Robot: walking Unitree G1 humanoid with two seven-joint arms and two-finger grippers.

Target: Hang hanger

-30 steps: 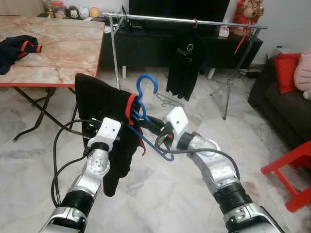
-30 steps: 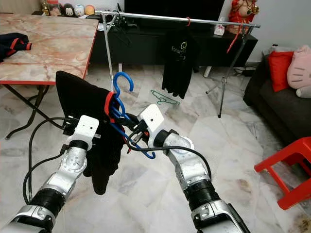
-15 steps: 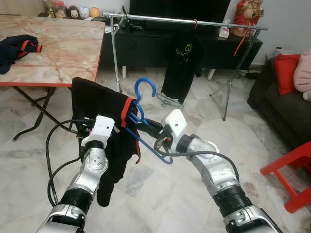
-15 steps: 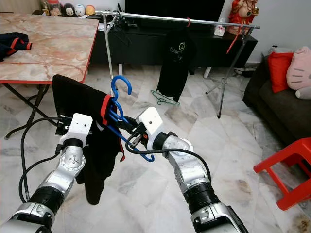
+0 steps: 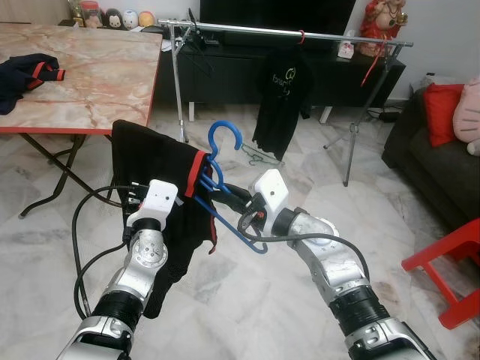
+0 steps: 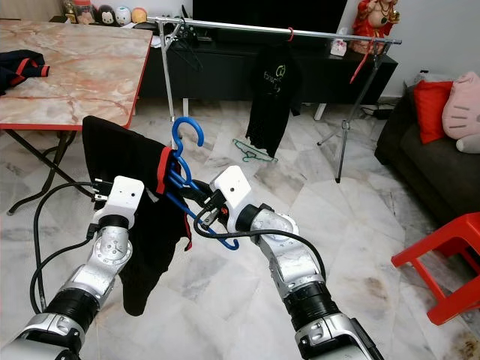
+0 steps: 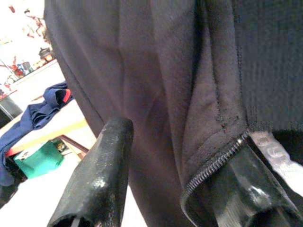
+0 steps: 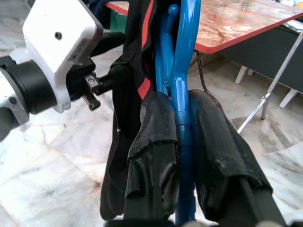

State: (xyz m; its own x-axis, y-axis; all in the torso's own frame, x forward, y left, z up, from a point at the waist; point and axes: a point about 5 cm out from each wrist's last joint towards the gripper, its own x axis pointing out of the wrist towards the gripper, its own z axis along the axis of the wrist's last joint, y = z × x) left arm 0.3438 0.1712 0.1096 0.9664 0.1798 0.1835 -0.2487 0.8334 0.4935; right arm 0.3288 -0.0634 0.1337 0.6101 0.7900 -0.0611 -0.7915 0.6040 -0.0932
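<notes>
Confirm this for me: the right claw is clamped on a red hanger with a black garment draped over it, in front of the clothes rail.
Wrong on the colour. The hanger is blue, as the right wrist view shows; the red is only trim on the black garment. The right claw does clamp it, and the clothes rail stands ahead.

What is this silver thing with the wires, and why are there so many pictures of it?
Those are a robot's two arms. Two pictures come from cameras in its head, looking down at the arms. The other two come from little cameras on its wrists, so you see black fingers close up. The right gripper pinches a blue hanger. The left gripper has a black jacket between its fingers. Behind stands a clothes rail with a black shirt hanging, where the hanger may go. On the table lies another dark garment.
</notes>
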